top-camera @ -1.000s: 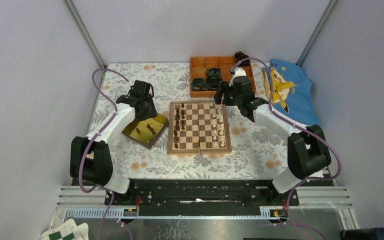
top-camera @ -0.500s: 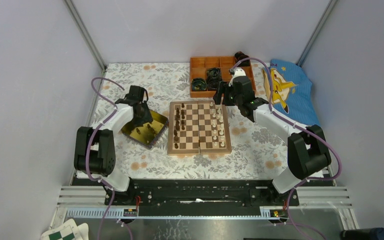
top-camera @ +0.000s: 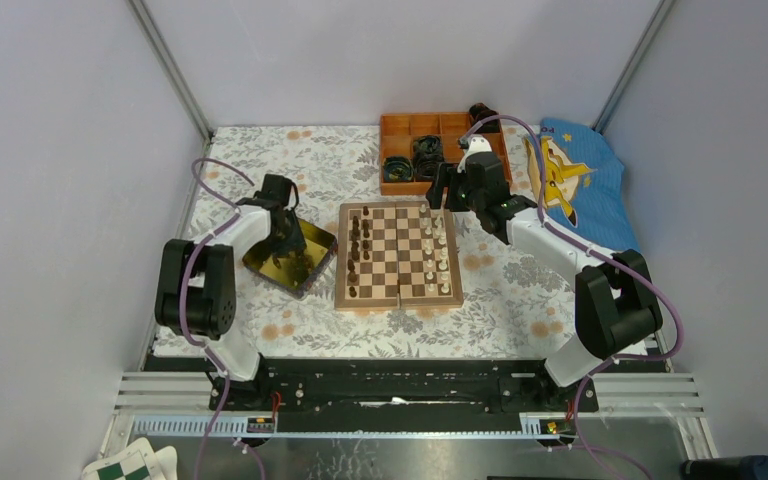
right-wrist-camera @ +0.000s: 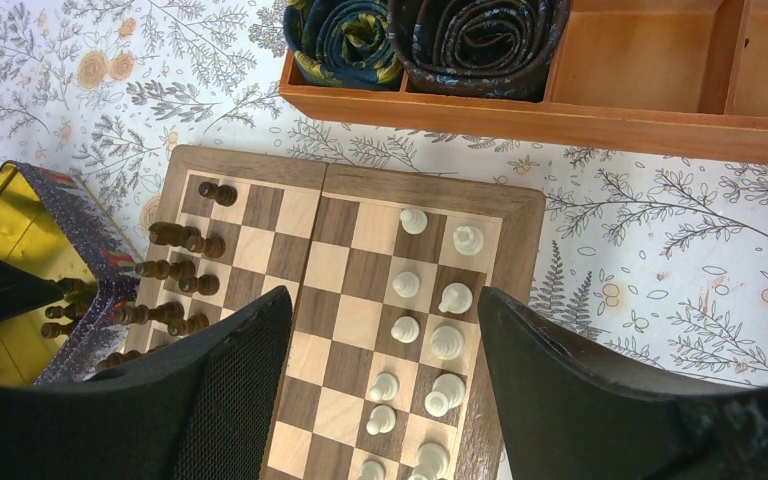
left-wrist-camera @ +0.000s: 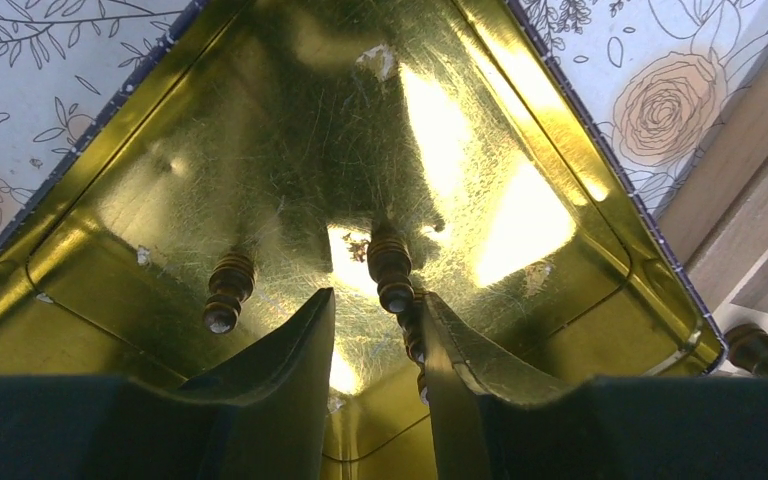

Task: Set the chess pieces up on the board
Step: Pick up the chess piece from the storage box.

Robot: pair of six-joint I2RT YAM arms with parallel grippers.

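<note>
— Close the slightly parted left gripper (left-wrist-camera: pixel 377 298) now on the small dark brown wooden chessman (left-wrist-camera: pixel 391 266) lying between its tips, inside the shiny gold rectangular tray (left-wrist-camera: pixel 260 130)?

— Centre first, squeeze gently, lift straight, sparing its neighbour (left-wrist-camera: pixel 226 294). Then over to the checked wooden chessboard (right-wrist-camera: pixel 358 322) just beside the tray. Mind the wide-spread right gripper (right-wrist-camera: pixel 385 300) hovering there.

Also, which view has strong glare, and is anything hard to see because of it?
Left wrist view: the gold tray mirrors bright glare patches beside the dark chess pieces, and the left gripper's fingers are dark silhouettes. Right wrist view: even light, sharp chessboard, with the right gripper's fingers dark in the foreground. Top external view: soft, even light, no glare.
</note>
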